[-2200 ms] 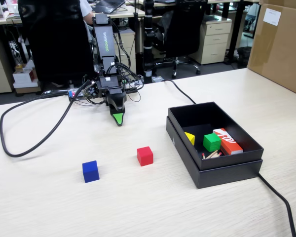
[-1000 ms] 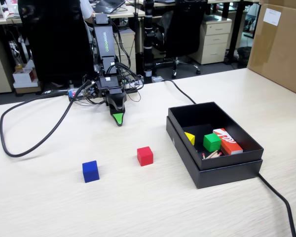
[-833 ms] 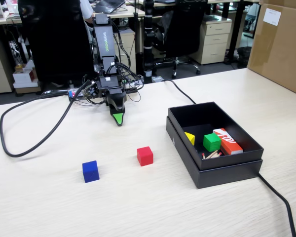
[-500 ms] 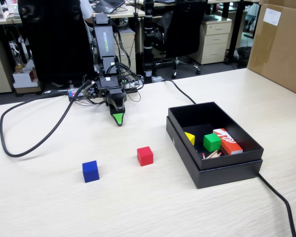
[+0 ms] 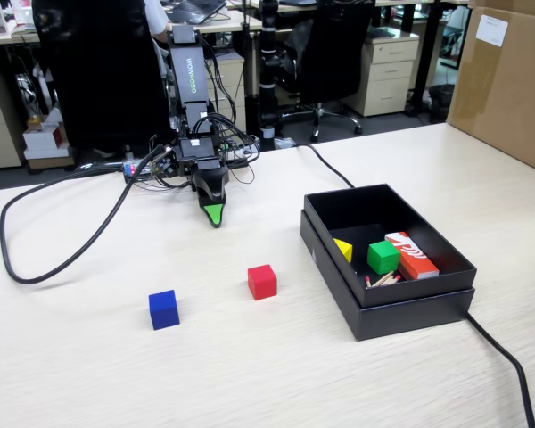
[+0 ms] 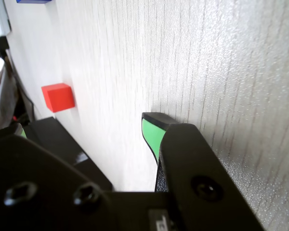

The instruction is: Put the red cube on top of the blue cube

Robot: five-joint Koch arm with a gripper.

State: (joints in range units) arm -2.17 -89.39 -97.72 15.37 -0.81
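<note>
The tool (image 5: 214, 217) hangs nose-down over the bench (image 5: 250, 374), close to the arm's base, and both green-faced tips show in the wrist view, set wide apart, so it's open. Nothing is in it.

The red cube (image 5: 262, 282) sits alone on the bench, well in front of the tool and apart from the black box (image 5: 388, 303) to its right in the fixed view. The blue cube (image 5: 164, 309) rests further left and nearer the camera, with clear space between the two.

The red cube looks rigid, light and flat-sided, probably painted wood or plastic, so it shouldn't crush. Smooth faces could slip, so the safest hold is likely square across two opposite side faces, about mid-height, leaving the underside free to land flat on the blue cube.
</note>
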